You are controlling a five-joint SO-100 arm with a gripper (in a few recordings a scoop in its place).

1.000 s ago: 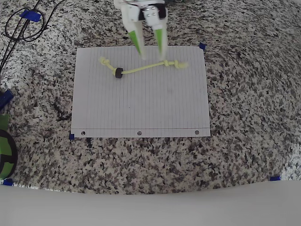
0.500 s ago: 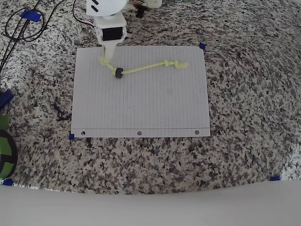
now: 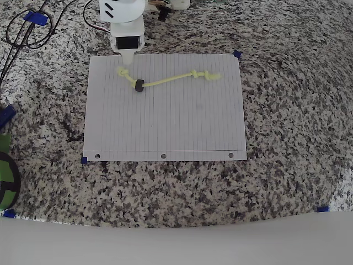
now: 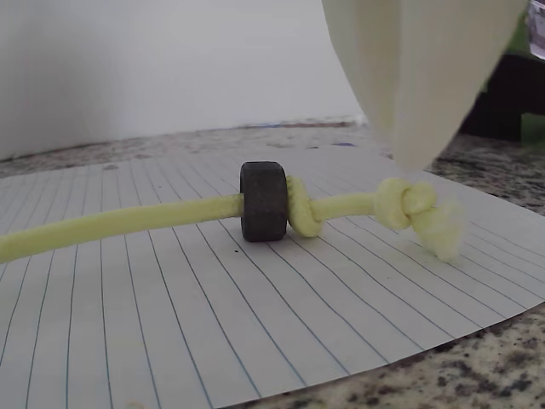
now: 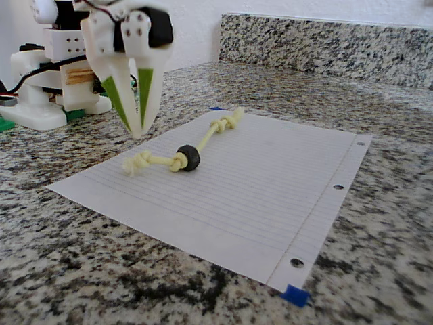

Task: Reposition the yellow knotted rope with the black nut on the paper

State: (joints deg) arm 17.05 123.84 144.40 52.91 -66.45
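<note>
rope (image 3: 165, 80) pale yellow-green; nut (image 3: 139, 85) matte black. paper (image 3: 165, 127) white, thin blue-grey ruling. gripper (image 5: 139, 128) white with green inner faces. table (image 3: 287, 110) speckled black/white/grey granite, small blue tape tabs (image 3: 237, 54) at paper corners.

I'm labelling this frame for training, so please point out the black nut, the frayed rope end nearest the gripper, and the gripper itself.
black nut (image 4: 263, 213), wrist view, on its dark outer side.
frayed rope end (image 4: 443, 234), wrist view, on the tuft past the knot.
gripper (image 5: 139, 128), fixed view, between the closed fingertips above the paper.
</note>
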